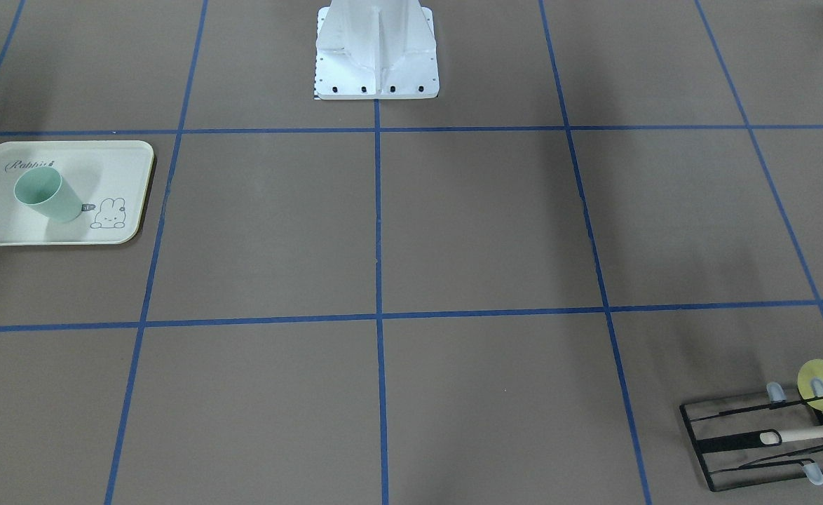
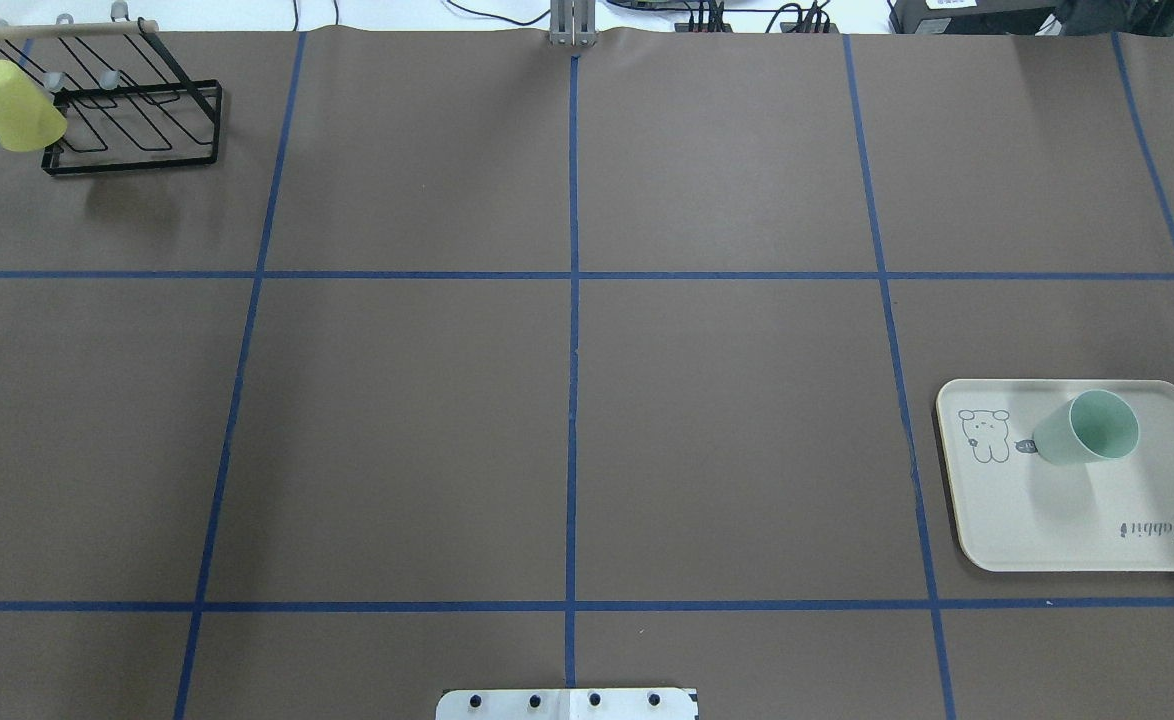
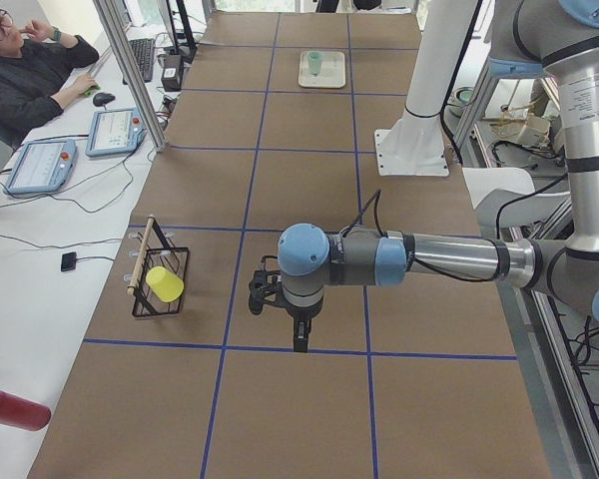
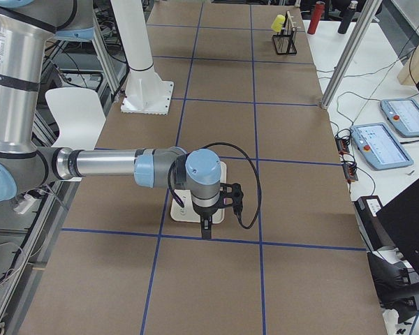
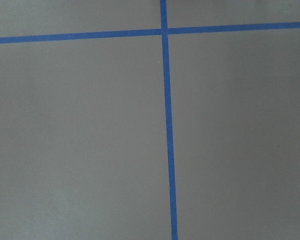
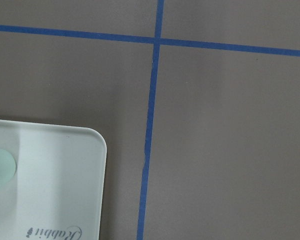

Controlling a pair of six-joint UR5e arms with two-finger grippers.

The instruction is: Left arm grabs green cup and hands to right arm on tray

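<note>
The green cup (image 2: 1087,428) stands mouth up on the cream tray (image 2: 1047,520) at the table's right side, near the rabbit drawing. Cup (image 1: 48,195) and tray (image 1: 5,224) also show in the front-facing view, and far off in the exterior left view, cup (image 3: 315,62). The right wrist view holds the tray's corner (image 6: 60,190) and a sliver of the cup (image 6: 0,170). My right gripper (image 4: 206,230) hangs over bare table beside the tray. My left gripper (image 3: 299,344) hangs over bare table near the rack. Neither touches the cup. I cannot tell whether either is open or shut.
A black wire rack (image 2: 137,110) with a wooden bar stands at the far left corner, with a pale yellow cup (image 2: 12,92) hung on it. The robot's white base (image 1: 376,56) is at the near middle edge. An operator (image 3: 20,70) sits beside the table.
</note>
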